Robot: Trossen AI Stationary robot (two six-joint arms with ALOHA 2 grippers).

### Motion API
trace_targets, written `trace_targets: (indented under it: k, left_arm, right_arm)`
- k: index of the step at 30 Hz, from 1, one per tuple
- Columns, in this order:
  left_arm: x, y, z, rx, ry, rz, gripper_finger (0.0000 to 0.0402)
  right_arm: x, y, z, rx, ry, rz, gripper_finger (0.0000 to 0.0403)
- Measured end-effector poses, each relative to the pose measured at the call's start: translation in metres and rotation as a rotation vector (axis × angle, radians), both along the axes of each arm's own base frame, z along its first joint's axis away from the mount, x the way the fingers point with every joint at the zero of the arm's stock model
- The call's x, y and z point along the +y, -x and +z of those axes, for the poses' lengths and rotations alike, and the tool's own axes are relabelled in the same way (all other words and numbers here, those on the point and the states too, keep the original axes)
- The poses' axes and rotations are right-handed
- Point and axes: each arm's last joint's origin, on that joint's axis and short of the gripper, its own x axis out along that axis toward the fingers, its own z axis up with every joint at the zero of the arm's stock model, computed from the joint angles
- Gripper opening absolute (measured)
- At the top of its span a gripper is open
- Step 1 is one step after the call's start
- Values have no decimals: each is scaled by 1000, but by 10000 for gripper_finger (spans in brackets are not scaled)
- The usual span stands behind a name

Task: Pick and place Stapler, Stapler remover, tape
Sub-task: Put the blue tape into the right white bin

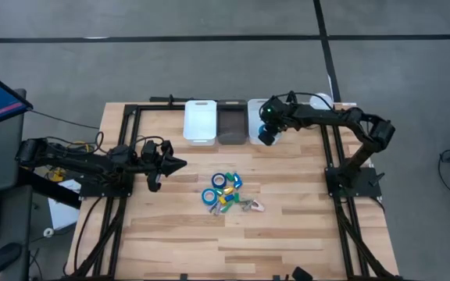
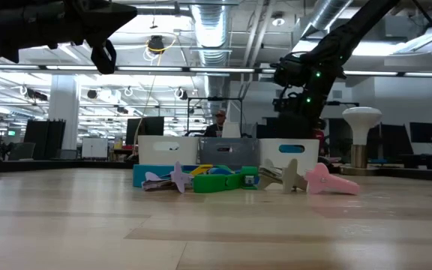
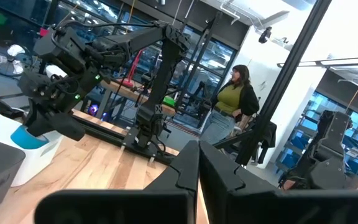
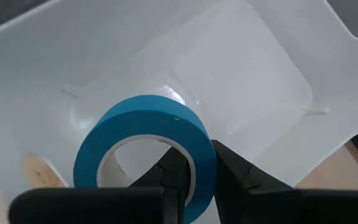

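Right hand (image 4: 191, 168) is over the white bin (image 4: 241, 74) at the table's far edge, fingers pinching one wall of a blue tape roll (image 4: 145, 146). Release low & level so the roll settles inside w/o bouncing. Left hand (image 1: 180, 165) waits clenched, empty, left of the pile. Stapler and remover can't be picked out.

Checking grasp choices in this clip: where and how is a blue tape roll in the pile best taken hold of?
Judging by the right gripper, which holds a tape roll over the white bin with one jaw inside the core and one outside, pinch the ring wall. The pile's rolls appear to lie flat, holes up, so come straight down from above.
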Motion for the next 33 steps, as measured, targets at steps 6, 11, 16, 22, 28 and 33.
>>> trace_targets:
  k: [6, 11, 16, 22, 28, 33]
  left_arm:
    - [0, 0, 0, 0, 0, 0, 4]
    - [0, 0, 0, 0, 0, 0, 4]
    - [0, 0, 0, 0, 0, 0, 4]
    - [0, 0, 0, 0, 0, 0, 4]
    - [0, 0, 0, 1, 0, 0, 4]
    - [0, 0, 0, 1, 0, 0, 4]
  right_arm:
    - [2, 2, -1, 26, -17, -1, 47]
    - [2, 3, -2, 35, -23, -1, 47]
    - [3, 4, -3, 50, -32, -2, 47]
    - [3, 5, -3, 52, -33, -2, 47]
    - [3, 5, -3, 52, -33, -3, 57]
    - [3, 5, -2, 51, -33, -2, 66]
